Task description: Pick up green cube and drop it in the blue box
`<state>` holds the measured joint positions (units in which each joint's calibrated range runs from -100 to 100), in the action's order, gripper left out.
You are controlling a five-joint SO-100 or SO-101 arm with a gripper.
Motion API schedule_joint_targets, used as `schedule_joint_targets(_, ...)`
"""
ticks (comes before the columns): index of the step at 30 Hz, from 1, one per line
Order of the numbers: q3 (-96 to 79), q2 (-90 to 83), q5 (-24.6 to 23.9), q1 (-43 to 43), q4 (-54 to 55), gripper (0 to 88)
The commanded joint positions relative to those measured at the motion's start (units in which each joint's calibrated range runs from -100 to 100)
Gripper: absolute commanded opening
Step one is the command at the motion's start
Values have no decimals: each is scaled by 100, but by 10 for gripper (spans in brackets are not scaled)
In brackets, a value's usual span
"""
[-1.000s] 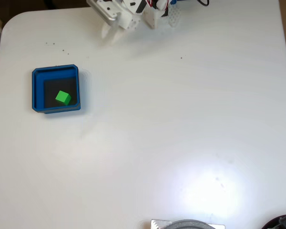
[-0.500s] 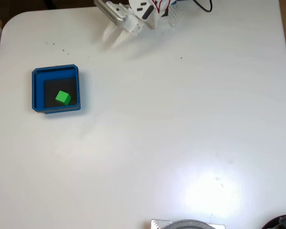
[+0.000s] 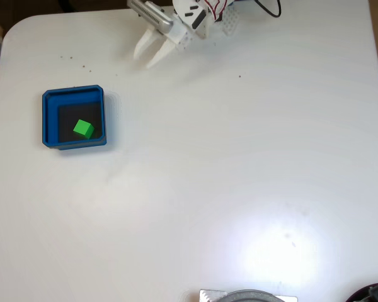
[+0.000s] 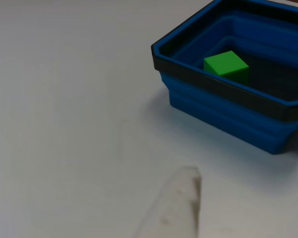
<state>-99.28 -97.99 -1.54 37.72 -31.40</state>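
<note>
White table (image 3: pixel 239 176), round-cornered, spanning nearly the whole fixed view; bright glare patch toward lower right, a few dark specks near upper left. Same pale surface (image 4: pixel 64 99) behind everything in the other view.

Arm (image 3: pixel 198 12), white with red and black wiring, at the top edge of the fixed view, reaching down and to the left over the table.

Blue box (image 3: pixel 74 141), shallow, square, clipped corners, raised walls, dark floor; at the left side of the table in the fixed view, well apart from the arm. In the other view, blue box (image 4: pixel 223 111) at upper right, stepped outer wall and dark rim facing the camera.

Grey round object (image 3: pixel 249 296) at the bottom edge of the fixed view, cut off by the frame; dark item (image 3: pixel 375 292) at the bottom right corner, kind not discernible.

Gripper (image 3: pixel 147 56) above the table, pointing toward lower left in the fixed view, nothing between the jaws; jaws spread, two pale fingers converging slightly to separate tips. One blurred pale fingertip (image 4: pixel 176 203) rising from the bottom edge of the other view, short of the box.

Green cube (image 3: pixel 83 129) lying inside the box on the dark floor, toward the lower right part in the fixed view; in the other view, green cube (image 4: pixel 226 64) just behind the near wall, plain faces, one corner turned toward the camera.
</note>
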Motion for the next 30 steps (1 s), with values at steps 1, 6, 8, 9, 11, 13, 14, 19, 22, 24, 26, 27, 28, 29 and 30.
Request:
schedule_joint_targets(1, -54, -134, -15, -69, 160, 168)
schedule_joint_targets(6, -54, -134, -24, -444, 152, 168)
schedule_joint_targets(8, -54, -134, -24, -802, 160, 168)
schedule_joint_targets(9, -54, -134, -10, -1001, 160, 168)
schedule_joint_targets(11, -54, -134, 0, -1413, 160, 168)
schedule_joint_targets(13, -54, -134, 5, -1848, 160, 168)
schedule_joint_targets(14, -54, -125, 5, -2069, 160, 168)
schedule_joint_targets(19, -54, -125, 5, -3161, 160, 168)
schedule_joint_targets(22, -54, -125, 5, -3718, 160, 168)
schedule_joint_targets(24, -54, -125, -20, -4016, 160, 168)
schedule_joint_targets(26, -54, -125, -24, -4260, 160, 168)
schedule_joint_targets(27, -54, -125, -24, -4360, 160, 168)
schedule_joint_targets(28, -54, -125, -15, -4436, 160, 168)
schedule_joint_targets(29, -54, -125, 0, -4489, 160, 168)
schedule_joint_targets(30, -54, -125, 5, -4520, 160, 168)
